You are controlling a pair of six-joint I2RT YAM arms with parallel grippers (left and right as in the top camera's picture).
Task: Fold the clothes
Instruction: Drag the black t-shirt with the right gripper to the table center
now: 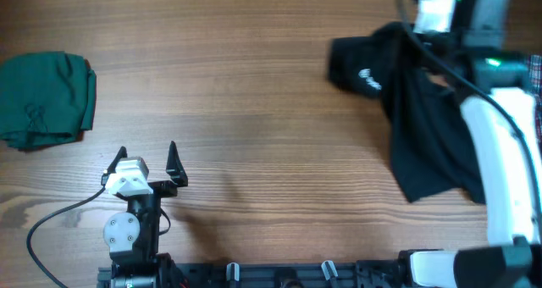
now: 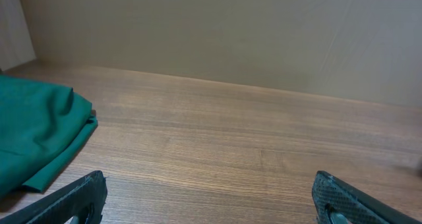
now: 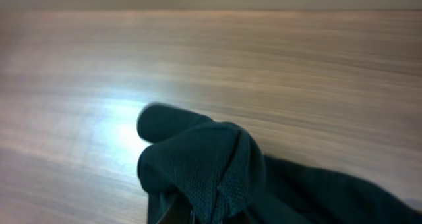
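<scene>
On table: black shirt bunched right, green garment folded left.

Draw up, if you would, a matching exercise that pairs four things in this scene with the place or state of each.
Column one
1. black shirt
2. green garment
3. left claw
4. right claw

Column two
A. open, holding nothing
B. folded, at the left side of the table
C. shut on black fabric
D. crumpled, at the right side of the table

Pairs: 1-D, 2-B, 3-A, 4-C
</scene>
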